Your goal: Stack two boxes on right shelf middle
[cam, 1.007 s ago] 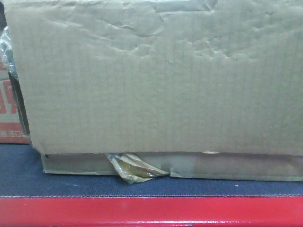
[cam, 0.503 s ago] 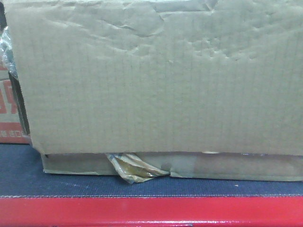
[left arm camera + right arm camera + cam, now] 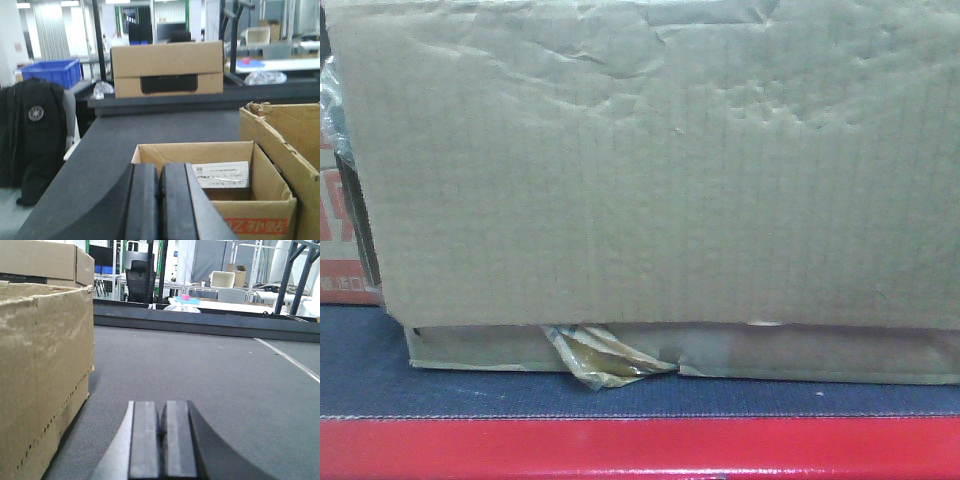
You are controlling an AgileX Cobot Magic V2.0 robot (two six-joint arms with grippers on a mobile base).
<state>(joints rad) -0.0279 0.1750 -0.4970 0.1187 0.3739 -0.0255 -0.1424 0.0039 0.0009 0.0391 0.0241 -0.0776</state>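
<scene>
Left gripper [image 3: 159, 175]: pads pressed together, holding nothing. Small lidless carton [image 3: 215, 200]: just ahead and right of it on the dark felt platform [image 3: 115, 150]. Large brown box [image 3: 45, 365]: between the arms, long face toward the front camera, close on the left of the right gripper [image 3: 162, 412], whose pads are likewise together and empty; that arm looks nearer.

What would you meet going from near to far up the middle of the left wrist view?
left end effector, shut → small open cardboard box → dark felt surface → closed cardboard box with a dark handle slot
</scene>
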